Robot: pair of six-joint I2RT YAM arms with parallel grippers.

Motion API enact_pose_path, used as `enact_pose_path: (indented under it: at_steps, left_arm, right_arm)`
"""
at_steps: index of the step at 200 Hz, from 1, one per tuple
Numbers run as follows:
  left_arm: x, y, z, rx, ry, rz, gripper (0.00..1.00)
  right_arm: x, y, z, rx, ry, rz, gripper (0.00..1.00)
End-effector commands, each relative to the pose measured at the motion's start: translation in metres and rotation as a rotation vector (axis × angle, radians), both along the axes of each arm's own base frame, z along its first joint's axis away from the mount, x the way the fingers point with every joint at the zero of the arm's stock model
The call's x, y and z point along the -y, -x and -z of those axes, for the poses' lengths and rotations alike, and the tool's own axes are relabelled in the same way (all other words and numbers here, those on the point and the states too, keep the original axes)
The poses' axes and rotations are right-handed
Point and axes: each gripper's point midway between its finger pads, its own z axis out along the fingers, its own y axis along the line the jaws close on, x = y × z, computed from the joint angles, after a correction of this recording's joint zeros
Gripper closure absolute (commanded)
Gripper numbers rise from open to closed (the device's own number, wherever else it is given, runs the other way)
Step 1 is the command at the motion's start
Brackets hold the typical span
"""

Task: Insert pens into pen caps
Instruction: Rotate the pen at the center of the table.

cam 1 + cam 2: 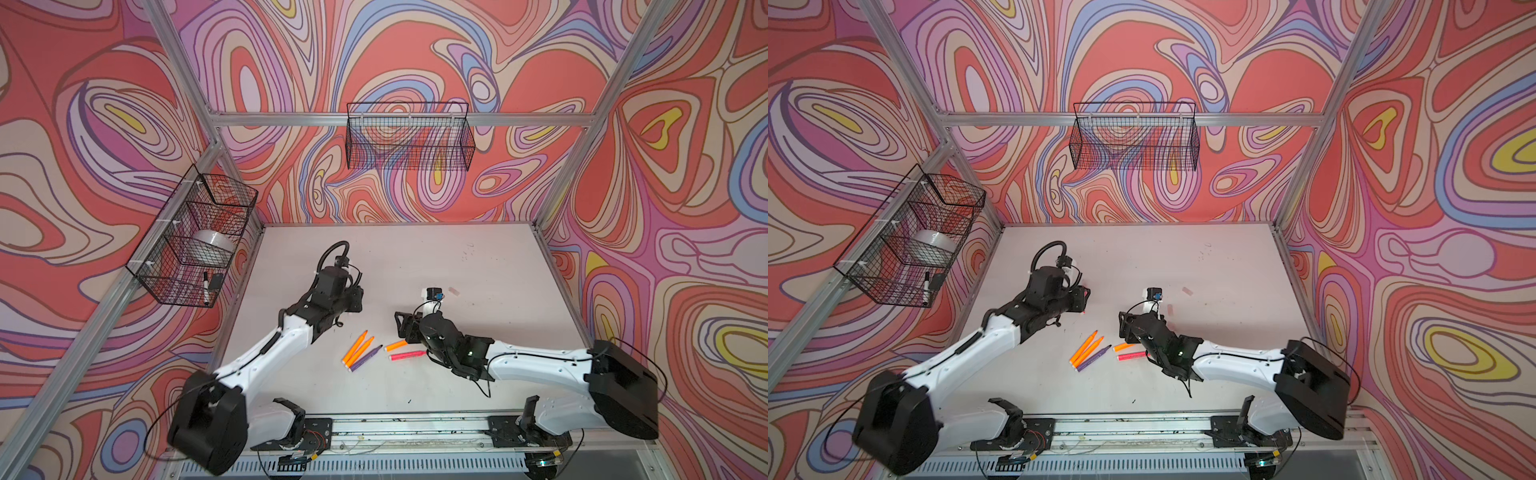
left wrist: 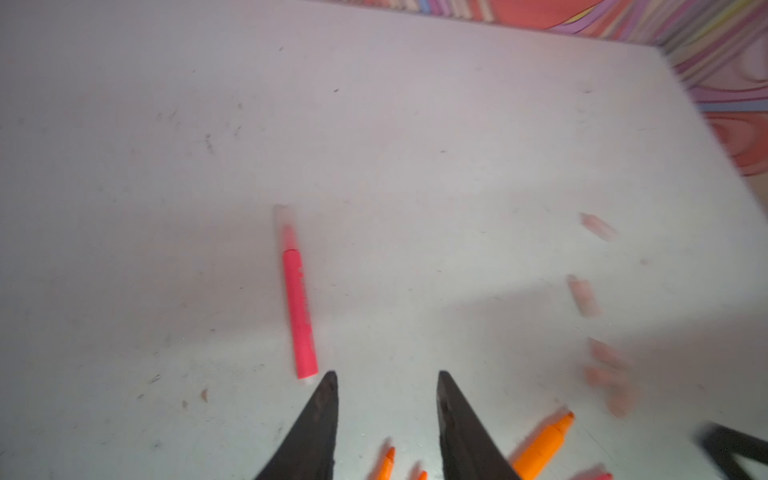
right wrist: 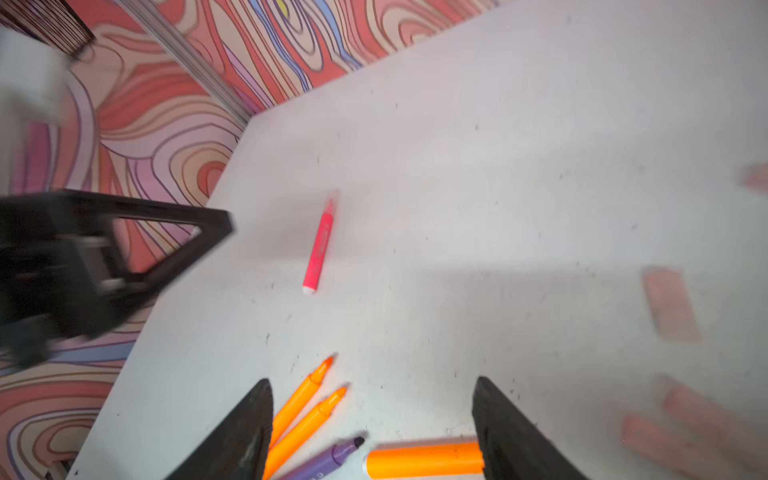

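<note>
Jaws of left gripper (image 2: 386, 378) half-parted, holding nothing (pink pen (image 2: 299, 311) apparently just beside); right gripper (image 3: 372, 382) spread wide, empty

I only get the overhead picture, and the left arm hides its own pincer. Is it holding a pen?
Observer: No. Its wrist view shows the left pincer open and empty.
Operator: Anything lying near it?
Observer: A pink pen on the table, close by one fingertip, its tip inside a pale cap.
Operator: And the right one?
Observer: The right pincer is open too, with an orange pen on the table beneath it.
</note>
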Motion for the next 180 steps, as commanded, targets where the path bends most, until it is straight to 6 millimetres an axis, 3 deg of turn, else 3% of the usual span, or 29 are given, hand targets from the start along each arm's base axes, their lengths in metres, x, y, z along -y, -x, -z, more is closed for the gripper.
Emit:
enact_pose_path:
  at_steps: [1, 18, 37, 72, 146, 180]
  left_arm:
    - [0.019, 0.040, -0.026, 0.229, 0.168, 0.191, 0.50]
    - [0.012, 0.063, -0.031, 0.332, 0.228, 0.215, 0.46]
    - [0.005, 0.072, -0.028, 0.355, 0.224, 0.200, 0.46]
    - [0.005, 0.069, -0.019, 0.278, 0.185, 0.193, 0.49]
    - [0.007, 0.056, -0.005, 0.196, 0.150, 0.172, 0.42]
    - [0.011, 0.057, -0.007, 0.201, 0.162, 0.191, 0.42]
  right_arm:
    - [-0.017, 0.015, 0.040, -0.127, -0.068, -0.018, 0.24]
    - [-0.021, 0.019, 0.046, -0.137, -0.068, -0.012, 0.29]
    - [-0.019, 0.024, 0.050, -0.144, -0.072, 0.007, 0.29]
    - [-0.019, 0.031, 0.059, -0.175, -0.051, 0.016, 0.30]
    - [-0.006, 0.034, 0.072, -0.213, 0.076, 0.057, 0.29]
    - [-0.016, 0.030, 0.072, -0.210, 0.133, 0.035, 0.26]
